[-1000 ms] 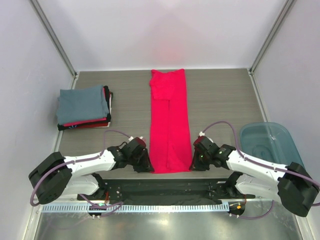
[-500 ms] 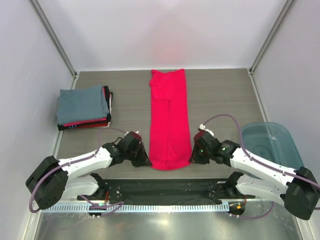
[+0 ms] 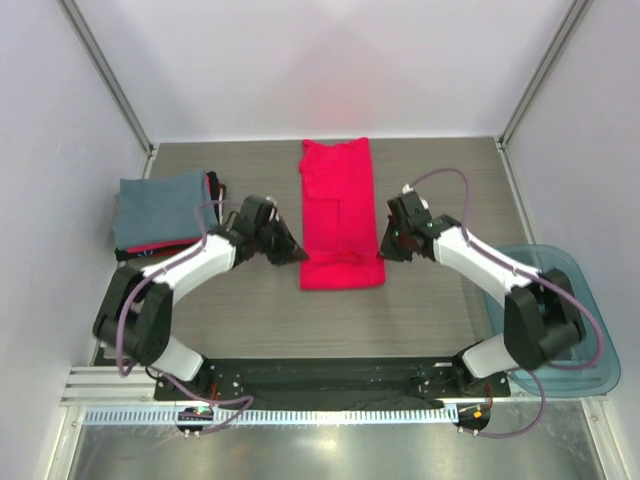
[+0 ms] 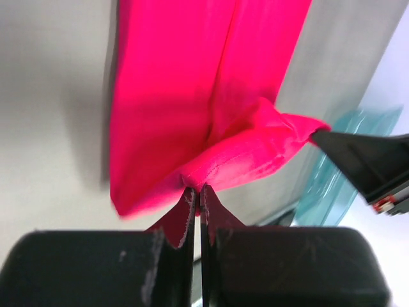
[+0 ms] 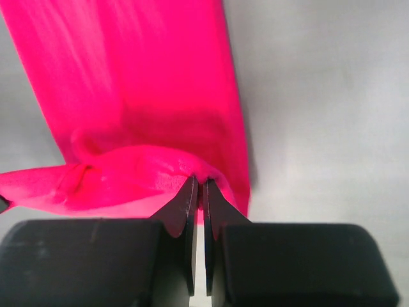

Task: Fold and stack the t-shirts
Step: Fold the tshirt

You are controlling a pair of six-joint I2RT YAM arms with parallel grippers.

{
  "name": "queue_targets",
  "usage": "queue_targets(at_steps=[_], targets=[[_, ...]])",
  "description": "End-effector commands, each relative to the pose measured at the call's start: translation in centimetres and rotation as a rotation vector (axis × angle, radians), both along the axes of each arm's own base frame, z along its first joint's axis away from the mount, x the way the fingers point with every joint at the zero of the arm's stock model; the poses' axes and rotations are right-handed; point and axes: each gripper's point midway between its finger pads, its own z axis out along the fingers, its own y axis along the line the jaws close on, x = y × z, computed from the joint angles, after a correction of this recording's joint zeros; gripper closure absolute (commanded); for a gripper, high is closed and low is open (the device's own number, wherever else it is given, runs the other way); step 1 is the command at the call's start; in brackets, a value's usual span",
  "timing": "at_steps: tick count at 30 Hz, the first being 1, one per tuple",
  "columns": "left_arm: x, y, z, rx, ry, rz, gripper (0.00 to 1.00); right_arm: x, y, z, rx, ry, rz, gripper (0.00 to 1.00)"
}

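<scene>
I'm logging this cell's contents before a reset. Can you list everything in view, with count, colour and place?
pink t-shirt: one, bright red-pink, table centre, a long strip with its near end doubled back over itself.
folded stack: one pile, blue-grey on top, red and dark layers below, left side of the table; number of tees unclear.
plastic tub: one, translucent teal, right edge, partly behind the right arm.
table: one, grey wood-grain.
left end effector: one, black, shut on the pink t-shirt's hem, left side.
right end effector: one, black, shut on the hem, right side.
</scene>
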Motion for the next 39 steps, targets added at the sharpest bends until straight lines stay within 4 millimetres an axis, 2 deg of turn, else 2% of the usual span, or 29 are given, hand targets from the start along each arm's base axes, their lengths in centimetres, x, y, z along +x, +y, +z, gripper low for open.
queue_targets(at_steps=[1,2,4,5,6,8,9,10,12,14,15,16,17,18,20,21,22,25,27,28,29,30,31,34,35,36,37,38,39], targets=[[4.6,-0.6,2.6,-0.050,-0.090,-0.015,1.00,5.8,1.1,3.4,0.024,-0.127,0.033,0.99],[6.2,-0.9,3.1,-0.051,-0.106,-0.006,1.00,7.7,1.0,3.6,0.025,-0.133,0.014,0.99],[8.0,-0.6,3.3,-0.044,-0.120,0.021,1.00,9.4,0.8,3.6,0.025,-0.135,0.004,0.99],[8.8,-0.7,2.7,-0.040,-0.108,0.028,1.00,10.2,0.9,2.7,0.042,-0.105,0.010,0.99],[10.0,-0.9,3.6,-0.049,-0.131,0.032,1.00,11.4,1.4,3.7,0.062,-0.125,0.016,0.99],[11.9,-0.8,3.6,-0.056,-0.129,0.049,1.00,13.1,1.6,3.3,0.076,-0.117,0.016,0.99],[12.0,-0.8,2.9,-0.049,-0.114,0.048,1.00,13.7,1.4,3.2,0.075,-0.116,0.009,0.99],[13.0,-0.8,3.7,-0.061,-0.132,0.056,1.00,14.1,1.6,3.2,0.090,-0.114,0.015,0.99],[14.2,-0.8,2.9,-0.054,-0.130,0.066,1.00,15.3,1.4,2.9,0.099,-0.108,0.007,0.99],[15.5,-0.8,3.3,-0.055,-0.152,0.077,1.00,16.0,1.3,2.9,0.103,-0.113,0.009,0.99],[15.9,-0.8,2.6,-0.050,-0.139,0.079,1.00,16.6,1.3,3.4,0.108,-0.128,0.011,0.99],[16.5,-0.7,3.0,-0.056,-0.150,0.084,1.00,17.0,1.2,3.0,0.113,-0.119,0.012,0.99],[16.9,-0.6,2.9,-0.054,-0.153,0.089,1.00,17.3,1.1,3.0,0.112,-0.122,0.011,0.98],[17.2,-0.6,2.0,-0.051,-0.133,0.095,1.00,17.9,1.0,3.4,0.116,-0.133,0.008,0.98],[18.0,-0.8,2.0,-0.059,-0.135,0.098,1.00,18.6,0.9,2.8,0.116,-0.126,0.013,0.95],[18.2,-1.0,2.0,-0.072,-0.131,0.087,1.00,19.1,1.1,3.2,0.128,-0.136,0.016,0.95],[18.5,-1.0,1.3,-0.070,-0.120,0.090,1.00,19.5,1.0,2.6,0.127,-0.126,0.013,0.95],[19.6,-1.0,1.4,-0.073,-0.133,0.099,1.00,20.7,1.1,3.1,0.142,-0.141,0.015,0.94],[20.4,-1.0,1.2,-0.076,-0.137,0.103,0.98,21.7,1.2,2.8,0.141,-0.148,0.007,0.80],[20.7,-0.9,1.2,-0.075,-0.141,0.101,0.90,22.0,0.9,2.7,0.135,-0.148,-0.002,0.66],[20.8,-0.9,0.6,-0.068,-0.132,0.091,0.79,22.3,0.7,2.3,0.126,-0.145,-0.020,0.35],[21.0,-0.9,0.7,-0.070,-0.140,0.080,0.65,22.5,0.2,2.3,0.115,-0.150,-0.036,0.24],[21.2,-0.6,0.7,-0.051,-0.148,0.092,0.48,22.6,0.0,2.4,0.100,-0.158,-0.041,0.17],[20.1,0.1,0.6,-0.019,-0.152,0.098,0.32,21.6,-0.5,3.2,0.092,-0.169,-0.035,0.17],[19.7,0.5,0.3,-0.004,-0.150,0.101,0.31,20.6,-0.7,2.3,0.088,-0.152,-0.031,0.20],[19.3,0.8,1.4,-0.002,-0.171,0.106,0.30,19.9,-0.9,3.7,0.091,-0.178,-0.029,0.22],[18.0,1.3,0.2,0.016,-0.141,0.109,0.30,19.1,-1.0,3.7,0.095,-0.177,-0.026,0.24],[17.5,1.5,0.2,0.022,-0.143,0.114,0.30,18.7,-0.9,3.8,0.110,-0.189,-0.026,0.29],[16.9,1.8,1.4,0.015,-0.166,0.116,0.30,16.9,-1.3,2.2,0.108,-0.149,-0.026,0.30]])
